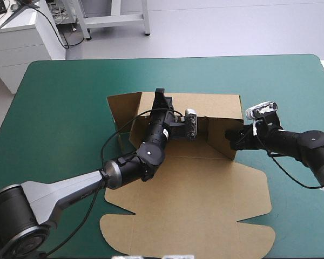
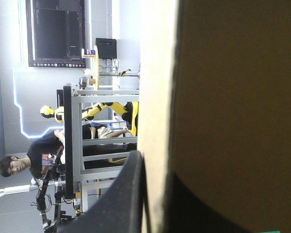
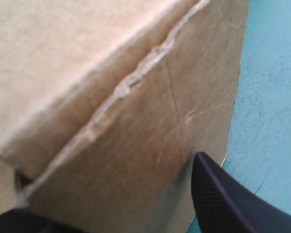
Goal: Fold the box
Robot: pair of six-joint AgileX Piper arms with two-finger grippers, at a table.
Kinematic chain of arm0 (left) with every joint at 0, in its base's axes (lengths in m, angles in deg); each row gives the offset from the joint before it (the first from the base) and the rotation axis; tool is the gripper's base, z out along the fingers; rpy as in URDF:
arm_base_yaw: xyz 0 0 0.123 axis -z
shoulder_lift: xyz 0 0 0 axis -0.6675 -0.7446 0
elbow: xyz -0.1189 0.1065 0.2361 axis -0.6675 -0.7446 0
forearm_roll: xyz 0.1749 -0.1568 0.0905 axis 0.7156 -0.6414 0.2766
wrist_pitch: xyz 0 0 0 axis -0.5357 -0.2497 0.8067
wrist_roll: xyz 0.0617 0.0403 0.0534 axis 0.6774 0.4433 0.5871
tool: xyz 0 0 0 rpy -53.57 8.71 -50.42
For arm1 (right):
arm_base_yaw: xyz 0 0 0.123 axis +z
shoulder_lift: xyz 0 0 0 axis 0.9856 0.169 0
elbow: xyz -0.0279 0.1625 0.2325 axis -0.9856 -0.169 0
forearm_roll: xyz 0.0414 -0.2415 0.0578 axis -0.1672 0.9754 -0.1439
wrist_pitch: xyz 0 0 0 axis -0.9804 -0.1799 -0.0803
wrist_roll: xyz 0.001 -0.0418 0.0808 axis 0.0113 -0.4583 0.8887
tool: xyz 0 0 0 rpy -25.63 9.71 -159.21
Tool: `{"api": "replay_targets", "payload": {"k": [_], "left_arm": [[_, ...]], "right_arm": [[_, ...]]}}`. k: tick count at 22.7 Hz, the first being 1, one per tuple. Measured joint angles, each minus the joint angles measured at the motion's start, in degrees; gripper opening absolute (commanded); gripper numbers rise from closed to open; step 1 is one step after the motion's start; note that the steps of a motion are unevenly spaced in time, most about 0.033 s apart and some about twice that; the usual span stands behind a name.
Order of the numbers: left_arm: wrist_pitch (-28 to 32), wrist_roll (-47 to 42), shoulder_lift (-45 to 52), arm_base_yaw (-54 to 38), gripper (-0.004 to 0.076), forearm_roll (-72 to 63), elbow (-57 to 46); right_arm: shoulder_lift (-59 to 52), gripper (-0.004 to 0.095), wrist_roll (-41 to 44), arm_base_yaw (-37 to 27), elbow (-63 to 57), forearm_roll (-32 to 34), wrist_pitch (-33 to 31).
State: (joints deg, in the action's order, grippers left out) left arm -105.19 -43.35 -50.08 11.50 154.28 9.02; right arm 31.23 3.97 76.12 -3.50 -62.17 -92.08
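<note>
A: Where is the box (image 1: 205, 189) lying?

B: It is sitting near the middle of the teal-green tabletop (image 1: 59, 108), its far part standing up as brown walls, its lid (image 1: 194, 221) lying flat toward the near edge.

A: What is the left tool (image 1: 161, 97) doing?

B: It is reaching in across the box's floor and is clamping the far wall (image 1: 216, 105) at its top edge. Its arm is crossing the lid's left corner. In its wrist view one black finger (image 2: 123, 199) is pressing against the board's pale edge; the other side is lying in shadow.

A: And the right tool (image 1: 232, 139)?

B: It is standing released at the right wall (image 1: 217, 135), its fingers spread well apart, with the wall's corner sitting between them. One black finger (image 3: 228, 199) is showing just beside the board, over bare teal-green cover.
</note>
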Motion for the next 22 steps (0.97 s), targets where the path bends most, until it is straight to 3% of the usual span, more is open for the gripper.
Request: {"api": "replay_targets", "payload": {"k": [3,6,8,9,10,13,18,22], "left_arm": [[0.0,0.2,0.0,0.0,-0.0008,0.0,0.0],[0.0,0.2,0.0,0.0,-0.0008,0.0,0.0],[0.1,0.2,0.0,0.0,-0.0008,0.1,0.0],[0.1,0.1,0.0,0.0,-0.0008,0.1,0.0],[0.3,0.1,0.0,0.0,-0.0008,0.2,0.0],[0.5,0.0,0.0,0.0,-0.0008,0.2,0.0],[-1.6,0.0,0.1,-0.1,-0.0008,-0.8,0.0],[-2.0,0.0,0.3,-0.2,-0.0008,-1.1,-0.1]], "right_arm": [[0.0,0.0435,0.0,0.0,0.0,0.0,-0.1],[0.0,0.0298,0.0,0.0,0.0,-0.1,-0.1],[0.0,0.0168,-0.1,0.0,0.0,-0.2,0.2],[-0.1,0.0028,-0.2,0.0,0.0,-0.2,0.5],[-0.2,-0.0012,-0.5,0.1,0.1,-0.5,1.4],[-0.6,0.0005,0.4,2.5,0.2,-0.2,6.4],[-0.3,0.0005,6.1,12.6,0.0,0.4,23.0],[0.0,0.0005,7.5,14.4,-0.1,0.3,25.5]]}}
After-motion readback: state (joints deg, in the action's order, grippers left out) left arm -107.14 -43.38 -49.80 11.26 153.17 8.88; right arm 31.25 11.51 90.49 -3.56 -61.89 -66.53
